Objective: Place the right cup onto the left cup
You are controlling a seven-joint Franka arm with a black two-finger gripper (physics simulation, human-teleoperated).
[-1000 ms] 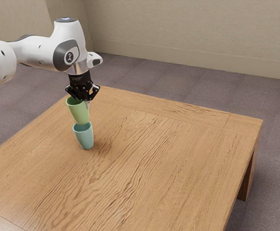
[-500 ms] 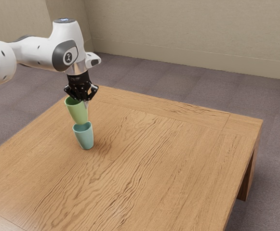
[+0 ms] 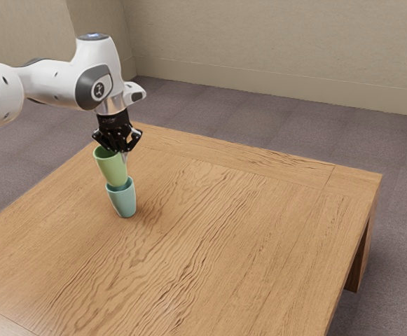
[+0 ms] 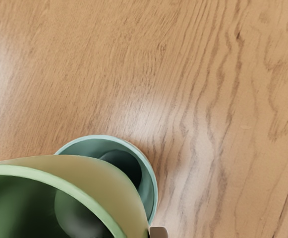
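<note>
The gripper [image 3: 122, 152], nearly closed, pinches the wall of the green cup [image 3: 112, 171], whose base is at the teal cup [image 3: 124, 203]'s mouth. Below, the table [image 3: 245, 231] bears the teal cup toward the exterior view's left

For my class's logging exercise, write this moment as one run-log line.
gripper: shut on green cup | green cup: base at mouth of teal cup | teal cup: standing on table | release: not yet
</note>
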